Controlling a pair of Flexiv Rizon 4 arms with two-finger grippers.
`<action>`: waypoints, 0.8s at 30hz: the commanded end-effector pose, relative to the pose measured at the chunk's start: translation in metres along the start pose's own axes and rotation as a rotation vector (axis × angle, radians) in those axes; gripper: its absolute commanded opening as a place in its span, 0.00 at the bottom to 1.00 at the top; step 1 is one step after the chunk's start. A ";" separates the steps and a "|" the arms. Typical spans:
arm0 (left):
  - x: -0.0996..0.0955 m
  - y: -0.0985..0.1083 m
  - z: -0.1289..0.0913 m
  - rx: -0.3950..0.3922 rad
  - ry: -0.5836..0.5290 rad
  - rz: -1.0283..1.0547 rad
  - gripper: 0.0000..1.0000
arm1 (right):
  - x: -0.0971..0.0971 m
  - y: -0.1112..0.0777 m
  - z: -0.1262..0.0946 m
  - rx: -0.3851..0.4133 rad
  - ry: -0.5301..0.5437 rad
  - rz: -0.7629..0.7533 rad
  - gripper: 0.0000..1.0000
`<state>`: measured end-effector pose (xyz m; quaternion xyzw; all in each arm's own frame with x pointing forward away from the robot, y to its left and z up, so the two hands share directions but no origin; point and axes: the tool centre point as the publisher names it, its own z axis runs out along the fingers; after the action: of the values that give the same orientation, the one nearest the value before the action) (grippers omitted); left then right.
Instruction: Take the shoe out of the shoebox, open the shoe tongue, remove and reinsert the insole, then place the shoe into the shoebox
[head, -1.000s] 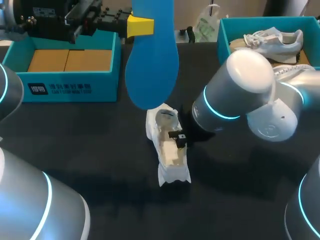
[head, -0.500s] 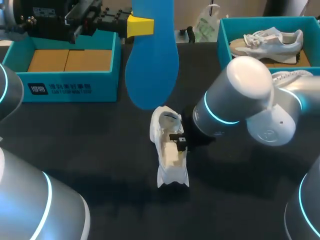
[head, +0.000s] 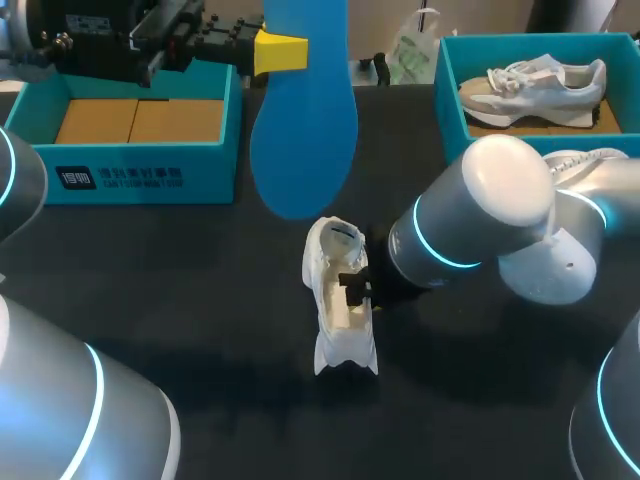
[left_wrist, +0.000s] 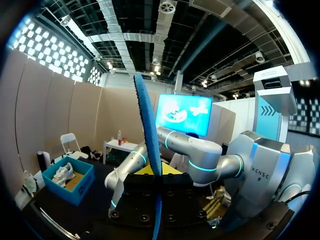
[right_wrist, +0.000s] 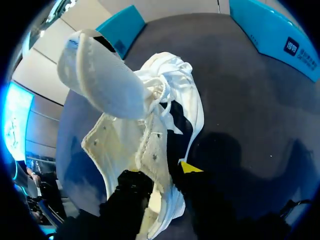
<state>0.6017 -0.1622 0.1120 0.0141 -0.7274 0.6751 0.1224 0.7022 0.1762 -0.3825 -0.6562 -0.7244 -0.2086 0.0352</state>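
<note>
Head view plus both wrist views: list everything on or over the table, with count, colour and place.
shoe: one, white, mid-table.
insole: one, blue, held up over the table.
left shoebox: one, teal, far left, brown cardboard inside.
right shoebox: one, teal, far right.
second shoe: one, white, inside the right shoebox.
table: one, black.
left gripper: one, yellow-tipped, shut on the insole.
right gripper: one, yellow-tipped, shut on the shoe's side wall.
</note>
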 end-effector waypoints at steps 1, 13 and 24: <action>-0.001 0.000 0.001 -0.001 0.002 0.000 0.00 | 0.001 0.002 -0.030 0.002 0.015 -0.022 1.00; -0.001 0.000 0.001 -0.001 0.002 0.000 0.00 | -0.007 0.016 -0.082 -0.001 0.177 -0.102 1.00; -0.001 0.000 0.001 -0.001 0.002 0.000 0.00 | -0.002 0.034 -0.092 -0.008 0.297 -0.114 1.00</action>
<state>0.6017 -0.1622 0.1120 0.0141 -0.7274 0.6751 0.1224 0.7094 0.1498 -0.2949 -0.5942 -0.7462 -0.2864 0.0896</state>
